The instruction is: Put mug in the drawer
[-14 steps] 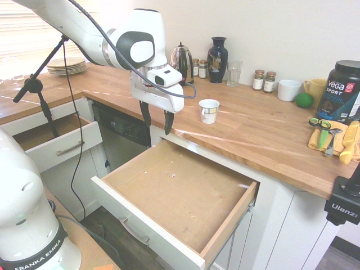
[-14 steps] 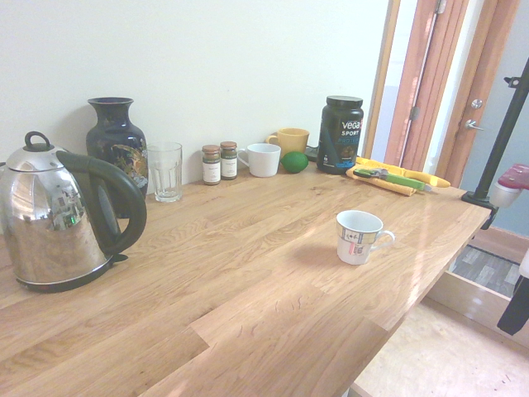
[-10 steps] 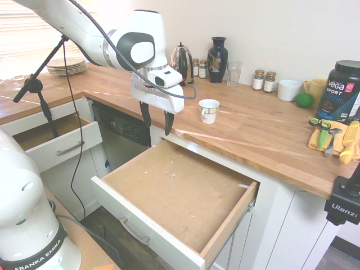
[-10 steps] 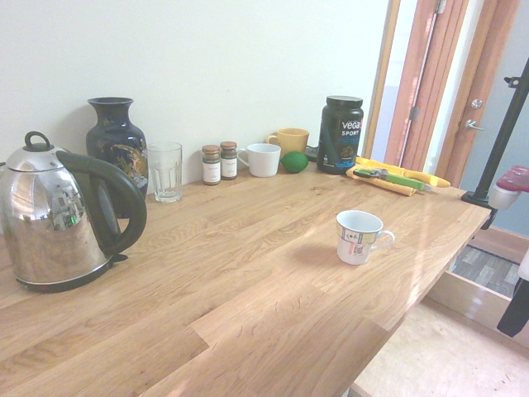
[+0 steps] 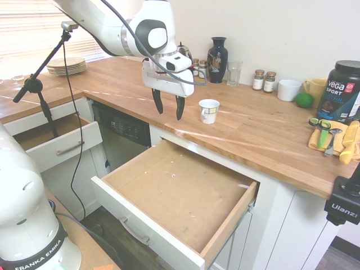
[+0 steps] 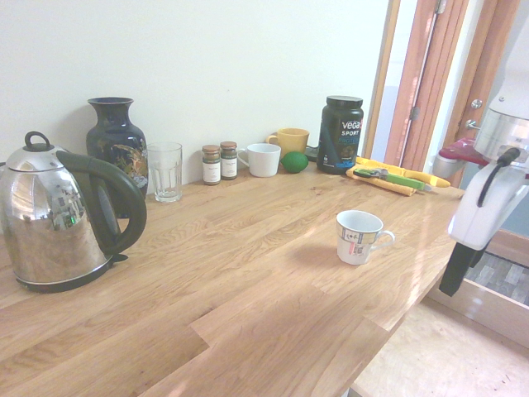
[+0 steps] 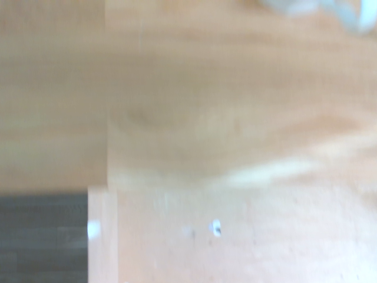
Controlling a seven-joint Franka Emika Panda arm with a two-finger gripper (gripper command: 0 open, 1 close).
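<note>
The mug [image 5: 208, 110] is small and white with a faint printed mark; it stands upright on the wooden counter near its front edge, also seen as the mug [image 6: 359, 236] with its handle to the right. Below the counter the drawer [image 5: 177, 188] is pulled far out, its light-wood inside bare. My gripper [image 5: 168, 106] hangs open and empty over the counter's front edge, a short way left of the mug and apart from it. In the second exterior view only one dark finger [image 6: 455, 270] shows at the right. The blurred wrist view shows wood, with a white shape, perhaps the mug, at one edge.
A steel kettle [image 5: 181, 57], dark vase [image 5: 217, 52], glass [image 5: 233, 73], two spice jars [image 5: 264, 81], a wider white mug [image 5: 289, 90], yellow mug [image 5: 315, 89], lime and black tub [image 5: 342, 91] line the wall. Scissors lie on a yellow cloth [image 5: 327, 138]. A smaller drawer [image 5: 53, 140] stands open at left.
The gripper has moved a little right, toward the mug. The mug has not moved.
</note>
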